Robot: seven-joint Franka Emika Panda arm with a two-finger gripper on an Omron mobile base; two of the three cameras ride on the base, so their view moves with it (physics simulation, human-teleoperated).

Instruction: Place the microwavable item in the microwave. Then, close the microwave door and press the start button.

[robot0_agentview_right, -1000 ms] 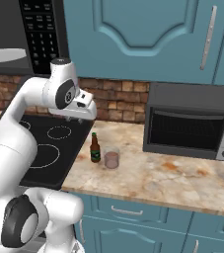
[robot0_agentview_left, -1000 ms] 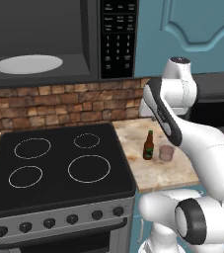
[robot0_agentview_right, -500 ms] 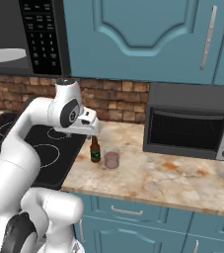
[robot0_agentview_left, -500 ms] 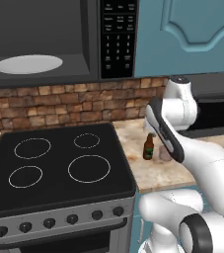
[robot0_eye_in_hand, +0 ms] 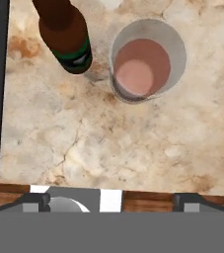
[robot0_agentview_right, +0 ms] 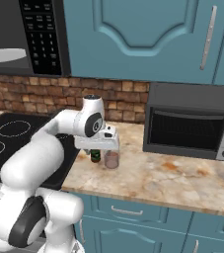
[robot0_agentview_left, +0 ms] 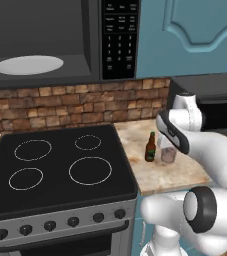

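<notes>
The short pinkish-grey glass cup (robot0_eye_in_hand: 145,62) stands upright on the marble counter, right of the brown-green beer bottle (robot0_eye_in_hand: 64,34). I also see the cup (robot0_agentview_right: 111,159) and the bottle (robot0_agentview_right: 95,156) from the right base, and the cup (robot0_agentview_left: 168,155) from the left base. My gripper (robot0_agentview_right: 107,149) hangs just above the cup, pointing down. In the hand view my gripper (robot0_eye_in_hand: 113,202) is open, fingertips (robot0_eye_in_hand: 32,202) wide apart, nothing between them. The microwave (robot0_agentview_left: 40,45) stands open above the stove with its white plate (robot0_agentview_left: 29,65) and keypad (robot0_agentview_left: 117,37). Its door is out of view.
The black stove (robot0_agentview_left: 60,165) lies left of the counter strip (robot0_agentview_right: 172,178). A dark toaster oven (robot0_agentview_right: 192,123) stands at the back right of the counter. Blue cabinets (robot0_agentview_right: 148,34) hang above, and a brick backsplash (robot0_agentview_left: 85,105) runs behind.
The arm has swung down and to the right, bringing the hand from well above the counter to just over the cup and bottle. Cup and bottle have not moved.
</notes>
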